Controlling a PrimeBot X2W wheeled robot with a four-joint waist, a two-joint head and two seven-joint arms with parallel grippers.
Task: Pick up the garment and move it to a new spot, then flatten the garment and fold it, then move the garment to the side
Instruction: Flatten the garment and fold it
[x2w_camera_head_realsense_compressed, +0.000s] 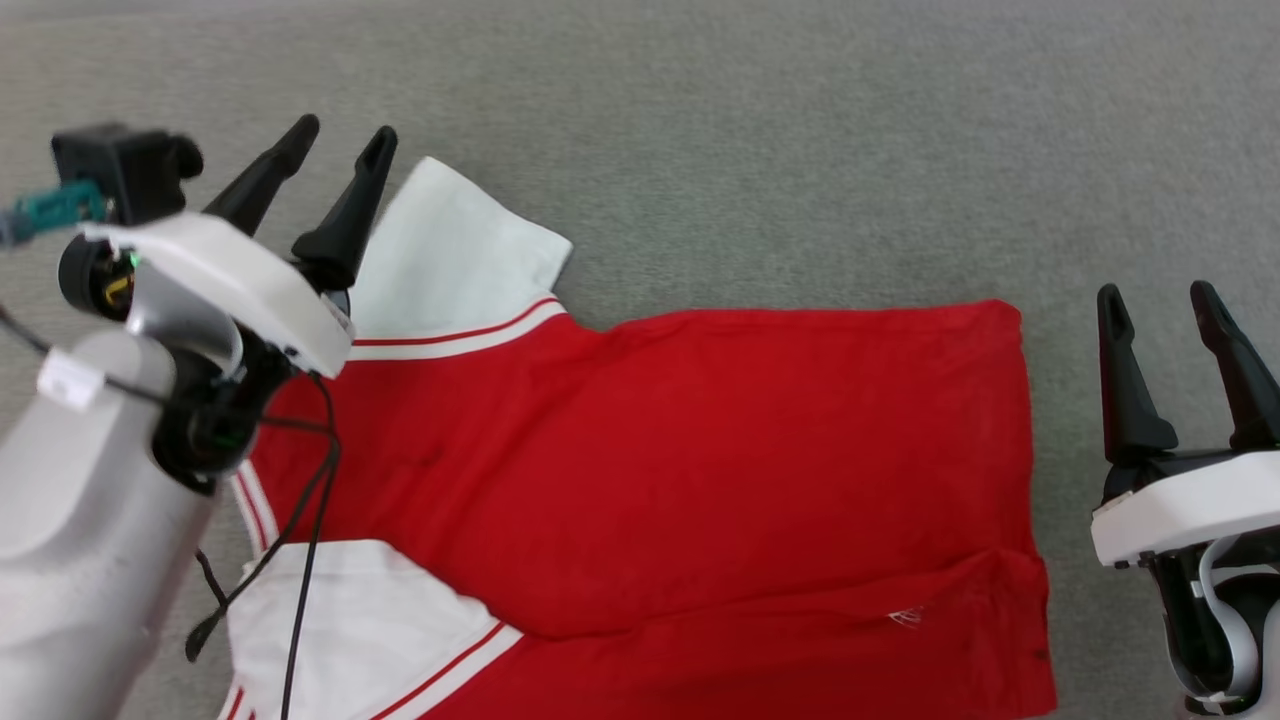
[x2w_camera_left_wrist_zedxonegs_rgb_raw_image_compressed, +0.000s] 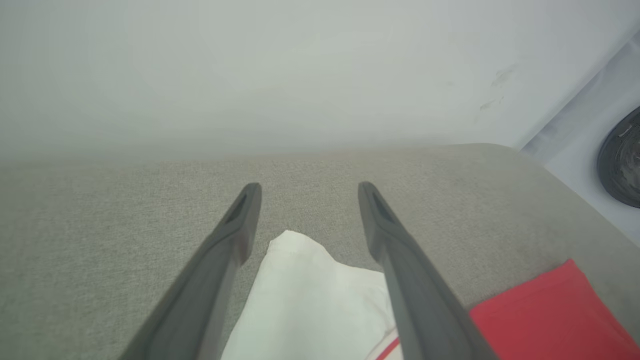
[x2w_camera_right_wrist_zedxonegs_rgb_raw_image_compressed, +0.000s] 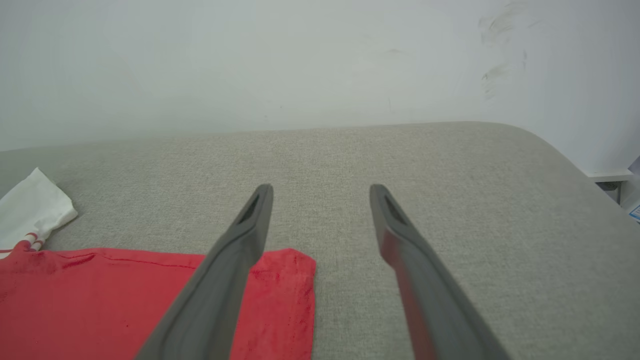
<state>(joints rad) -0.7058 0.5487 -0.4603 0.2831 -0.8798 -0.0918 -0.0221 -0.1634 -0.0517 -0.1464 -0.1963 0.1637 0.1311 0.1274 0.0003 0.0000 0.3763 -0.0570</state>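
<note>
The garment (x2w_camera_head_realsense_compressed: 660, 470) lies spread on the grey fabric surface, plain red side up, its lettering hidden. One white sleeve (x2w_camera_head_realsense_compressed: 450, 255) points to the far left, the other (x2w_camera_head_realsense_compressed: 350, 630) lies at the near left. Its hem edge (x2w_camera_head_realsense_compressed: 1025, 450) is on the right. My left gripper (x2w_camera_head_realsense_compressed: 340, 150) hangs open above the far sleeve's left side, nothing between its fingers; in the left wrist view the sleeve tip (x2w_camera_left_wrist_zedxonegs_rgb_raw_image_compressed: 310, 300) shows between the fingers (x2w_camera_left_wrist_zedxonegs_rgb_raw_image_compressed: 235, 235). My right gripper (x2w_camera_head_realsense_compressed: 1160, 300) stands open just right of the hem, empty. The right wrist view shows the red hem corner (x2w_camera_right_wrist_zedxonegs_rgb_raw_image_compressed: 290, 280) beside its left finger (x2w_camera_right_wrist_zedxonegs_rgb_raw_image_compressed: 245, 240).
The grey fabric surface (x2w_camera_head_realsense_compressed: 760, 150) stretches beyond the garment to a pale wall (x2w_camera_right_wrist_zedxonegs_rgb_raw_image_compressed: 300, 60). Its rounded right edge (x2w_camera_right_wrist_zedxonegs_rgb_raw_image_compressed: 575, 165) drops off toward a white floor. A dark round object (x2w_camera_left_wrist_zedxonegs_rgb_raw_image_compressed: 622, 160) sits on the floor in the left wrist view.
</note>
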